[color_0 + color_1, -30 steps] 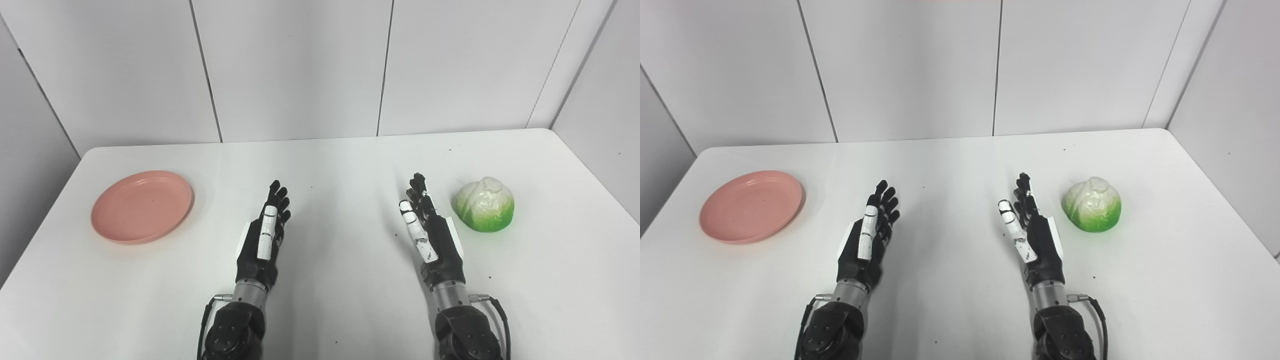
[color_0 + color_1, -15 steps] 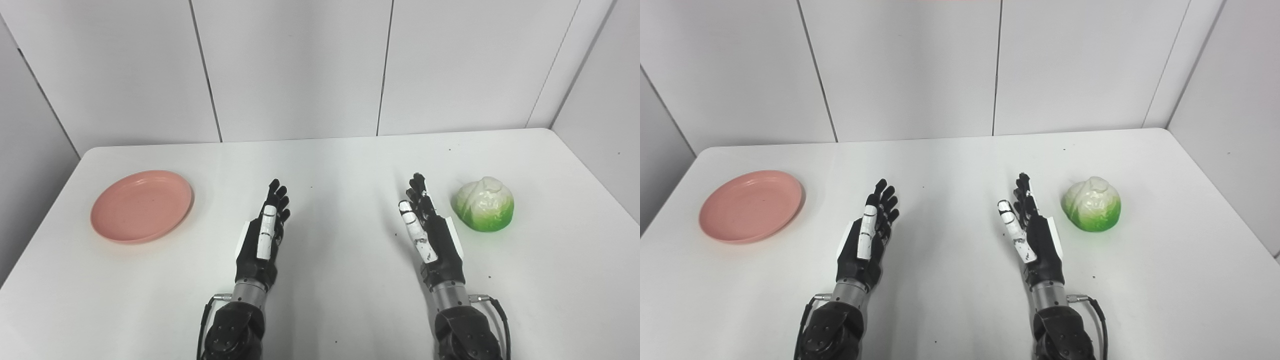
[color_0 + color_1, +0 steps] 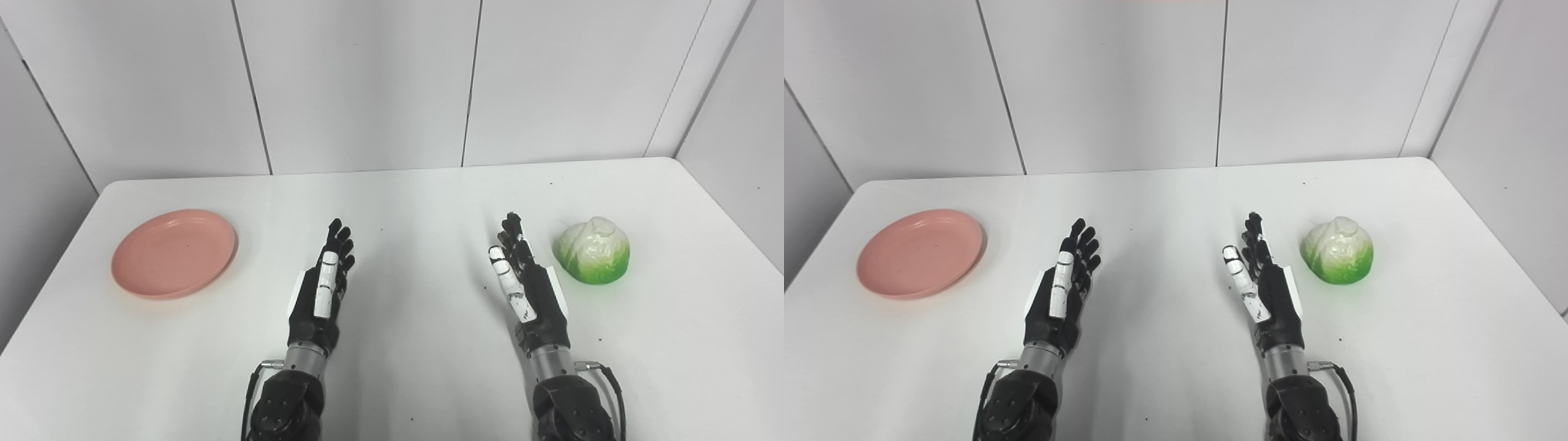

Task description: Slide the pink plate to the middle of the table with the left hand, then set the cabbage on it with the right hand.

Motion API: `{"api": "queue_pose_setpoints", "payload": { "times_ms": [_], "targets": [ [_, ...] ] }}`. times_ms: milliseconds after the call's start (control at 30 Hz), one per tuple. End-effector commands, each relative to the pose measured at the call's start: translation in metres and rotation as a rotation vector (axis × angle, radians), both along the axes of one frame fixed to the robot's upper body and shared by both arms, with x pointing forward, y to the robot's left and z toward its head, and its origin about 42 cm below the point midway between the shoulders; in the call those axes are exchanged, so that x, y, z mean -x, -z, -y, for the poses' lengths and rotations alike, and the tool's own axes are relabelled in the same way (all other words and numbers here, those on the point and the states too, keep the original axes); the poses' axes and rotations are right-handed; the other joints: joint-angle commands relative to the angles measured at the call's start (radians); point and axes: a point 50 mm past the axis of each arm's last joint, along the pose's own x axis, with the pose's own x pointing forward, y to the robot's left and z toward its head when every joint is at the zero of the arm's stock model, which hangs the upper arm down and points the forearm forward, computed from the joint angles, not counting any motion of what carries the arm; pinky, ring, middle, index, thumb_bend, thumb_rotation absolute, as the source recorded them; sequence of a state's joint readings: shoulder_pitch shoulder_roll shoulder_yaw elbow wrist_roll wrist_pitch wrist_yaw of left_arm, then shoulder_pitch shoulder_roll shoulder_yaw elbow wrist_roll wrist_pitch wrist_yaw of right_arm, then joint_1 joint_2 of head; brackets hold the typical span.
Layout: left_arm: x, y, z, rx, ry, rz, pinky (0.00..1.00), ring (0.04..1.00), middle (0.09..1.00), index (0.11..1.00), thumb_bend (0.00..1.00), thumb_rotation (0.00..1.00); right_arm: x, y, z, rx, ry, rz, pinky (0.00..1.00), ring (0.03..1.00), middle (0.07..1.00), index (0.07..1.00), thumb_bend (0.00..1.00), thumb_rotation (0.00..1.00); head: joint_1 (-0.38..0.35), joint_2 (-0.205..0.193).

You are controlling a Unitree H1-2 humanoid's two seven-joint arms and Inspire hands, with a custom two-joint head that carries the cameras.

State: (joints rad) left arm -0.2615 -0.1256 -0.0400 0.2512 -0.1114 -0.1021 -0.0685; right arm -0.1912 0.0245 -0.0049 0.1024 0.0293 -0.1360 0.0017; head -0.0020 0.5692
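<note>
Sitting at about nine o'clock on the white table, near the left edge: pink plate, bare and touching nothing. Resting at about three o'clock, well apart from the plate: cabbage, white on top and green at the base. Hovering low over the table between them, at about seven o'clock: left hand, fingers stretched out and apart, pointing toward twelve, grasping nothing. Hanging at about five o'clock, near the cabbage but not touching it: right hand, fingers likewise released and extended toward twelve, gripping nothing. Coming in from the bottom edge: both dark forearms. Standing behind the table: pale wall panels.
</note>
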Motion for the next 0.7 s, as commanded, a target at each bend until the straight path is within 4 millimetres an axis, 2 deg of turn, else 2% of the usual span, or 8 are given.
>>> {"api": "queue_pose_setpoints", "payload": {
  "times_ms": [0,100,133,200,333,467,600,667],
  "targets": [
    [-0.001,-0.006,0.001,0.015,-0.018,0.023,1.00,1.000,0.992,0.989,0.67,0.99,-0.001,-0.008,0.003,-0.007,0.000,0.036,1.00,1.000,1.000,1.000,0.64,0.77,0.028,-0.008],
    [-0.015,-0.023,-0.006,0.024,-0.036,0.068,1.00,0.999,0.982,0.984,0.69,0.99,0.002,-0.005,0.011,-0.018,-0.014,0.037,1.00,1.000,1.000,1.000,0.62,0.75,0.113,-0.046],
    [-0.017,-0.027,-0.009,0.027,-0.039,0.077,1.00,1.000,0.987,0.988,0.69,0.99,0.003,-0.005,0.013,-0.018,-0.017,0.036,1.00,1.000,1.000,1.000,0.61,0.76,0.113,-0.046],
    [-0.028,-0.046,-0.020,0.031,-0.050,0.086,1.00,1.000,0.995,0.995,0.69,1.00,0.003,-0.002,0.020,-0.004,-0.021,0.033,1.00,1.000,1.000,1.000,0.60,0.78,0.186,-0.084],
    [-0.043,-0.076,-0.045,-0.008,-0.102,0.111,1.00,1.000,0.982,0.984,0.72,1.00,-0.001,0.005,0.026,-0.053,-0.031,0.020,1.00,1.000,1.000,1.000,0.61,0.77,0.252,-0.124],
    [-0.058,-0.096,-0.078,0.013,-0.198,0.128,1.00,0.963,0.936,0.942,0.78,1.00,-0.001,0.008,0.032,-0.051,-0.033,0.013,1.00,1.000,1.000,1.000,0.64,0.78,0.273,-0.146],
    [-0.066,-0.108,-0.108,-0.024,-0.261,0.164,1.00,0.953,0.929,0.928,0.79,1.00,0.001,0.008,0.034,-0.031,-0.013,0.010,1.00,1.000,1.000,1.000,0.62,0.80,0.282,-0.160],
    [-0.071,-0.113,-0.126,-0.030,-0.303,0.180,0.96,0.928,0.906,0.905,0.80,1.00,0.002,0.008,0.034,-0.037,-0.011,0.007,1.00,1.000,1.000,1.000,0.61,0.80,0.282,-0.160]
  ]
}}
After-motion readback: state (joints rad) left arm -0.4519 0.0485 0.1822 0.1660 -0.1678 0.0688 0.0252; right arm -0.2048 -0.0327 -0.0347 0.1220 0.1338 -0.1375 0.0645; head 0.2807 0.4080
